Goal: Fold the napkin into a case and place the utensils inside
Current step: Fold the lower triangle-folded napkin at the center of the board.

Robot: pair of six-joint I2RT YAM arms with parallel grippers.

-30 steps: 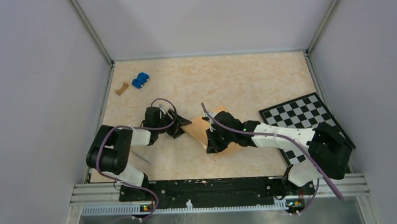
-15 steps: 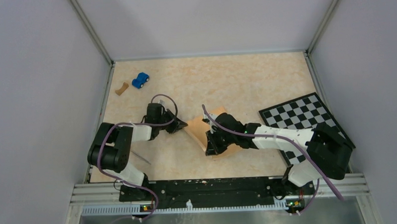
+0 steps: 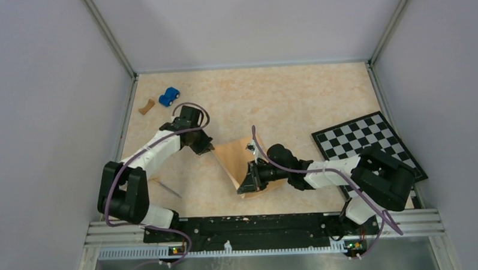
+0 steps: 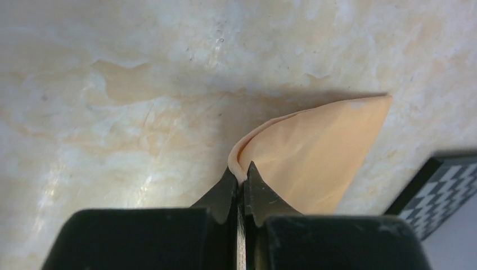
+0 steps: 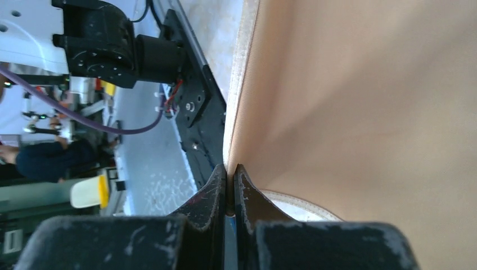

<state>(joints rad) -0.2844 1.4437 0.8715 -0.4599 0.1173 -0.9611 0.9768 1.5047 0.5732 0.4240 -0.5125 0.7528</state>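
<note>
The tan-orange napkin is lifted off the table in a sloping fold, held between both grippers. My left gripper is shut on its far left corner; in the left wrist view the rolled edge of the napkin is pinched at the gripper's tips. My right gripper is shut on the near edge, and the napkin fills the right wrist view above the closed gripper. A thin silvery utensil lies on the table beside the left arm.
The black-and-white checkerboard lies at the right under the right arm, and its corner shows in the left wrist view. A small blue toy car and a brown curved scrap sit at the back left.
My left gripper closed on the napkin's left corner and the left arm stretched out. The right gripper drew its edge toward the near left, raising the cloth.
</note>
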